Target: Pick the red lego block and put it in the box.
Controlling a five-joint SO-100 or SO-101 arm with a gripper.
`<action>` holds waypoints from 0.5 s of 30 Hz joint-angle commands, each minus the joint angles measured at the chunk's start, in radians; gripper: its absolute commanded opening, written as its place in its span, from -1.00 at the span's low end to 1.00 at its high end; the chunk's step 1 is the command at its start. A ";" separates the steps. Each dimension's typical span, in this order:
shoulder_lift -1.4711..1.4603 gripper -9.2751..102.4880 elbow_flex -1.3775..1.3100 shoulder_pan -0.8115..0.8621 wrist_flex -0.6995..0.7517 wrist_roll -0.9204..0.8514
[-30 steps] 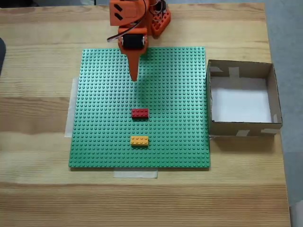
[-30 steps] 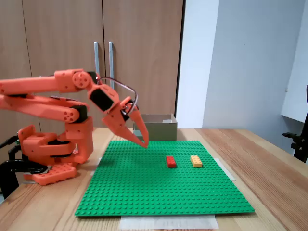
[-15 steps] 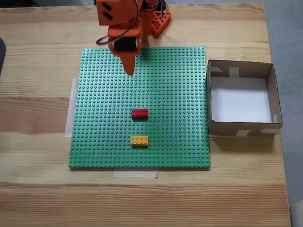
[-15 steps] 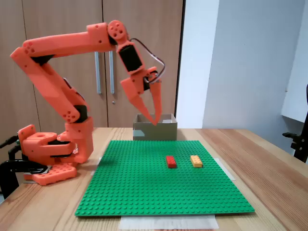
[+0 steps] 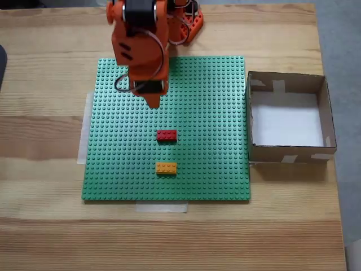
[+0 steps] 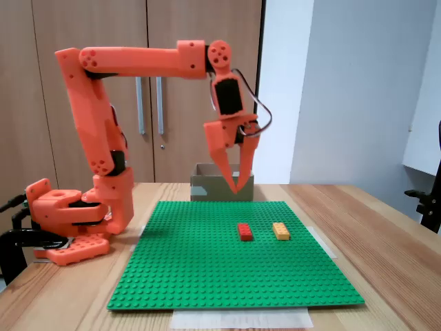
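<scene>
The red lego block (image 5: 166, 135) (image 6: 244, 231) lies on the green baseplate (image 5: 214, 113) (image 6: 207, 269), just behind a yellow-orange brick (image 5: 166, 167) (image 6: 281, 230). My orange gripper (image 5: 153, 105) (image 6: 236, 191) hangs point-down well above the plate, a little short of the red block on the arm's side. Its fingers meet at the tips with nothing between them. The box (image 5: 290, 152) (image 6: 213, 187), brown cardboard with a white bottom, stands open beside the plate, at the right in the top-down fixed view.
The arm's base (image 6: 69, 214) sits at the plate's far edge in the top-down fixed view. Bare wooden table (image 5: 45, 141) surrounds the plate. Wooden cupboard doors (image 6: 89, 83) stand behind the arm in the side fixed view.
The arm has risen and reached forward. The gripper went from low over the plate to a little higher, closer to the red block, now pointing straight down. The bricks stayed put.
</scene>
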 commanded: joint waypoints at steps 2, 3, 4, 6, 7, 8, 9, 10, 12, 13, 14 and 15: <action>-0.084 -0.85 -0.055 -0.017 -0.014 -0.038; -0.106 -0.85 -0.058 -0.017 -0.020 -0.041; -0.150 -0.85 -0.077 -0.017 -0.025 -0.043; -0.190 -0.84 -0.089 -0.020 -0.031 -0.046; -0.207 -0.82 -0.095 -0.020 -0.038 -0.048; -0.224 -0.80 -0.098 -0.020 -0.046 -0.043; -0.238 -0.77 -0.100 -0.021 -0.055 -0.038; -0.249 -0.75 -0.100 -0.021 -0.064 -0.034; -0.270 -0.69 -0.100 -0.025 -0.075 -0.021; -0.276 -0.64 -0.097 -0.026 -0.078 -0.014; -0.278 -0.59 -0.089 -0.031 -0.084 -0.008; -0.278 -0.55 -0.078 -0.034 -0.094 0.000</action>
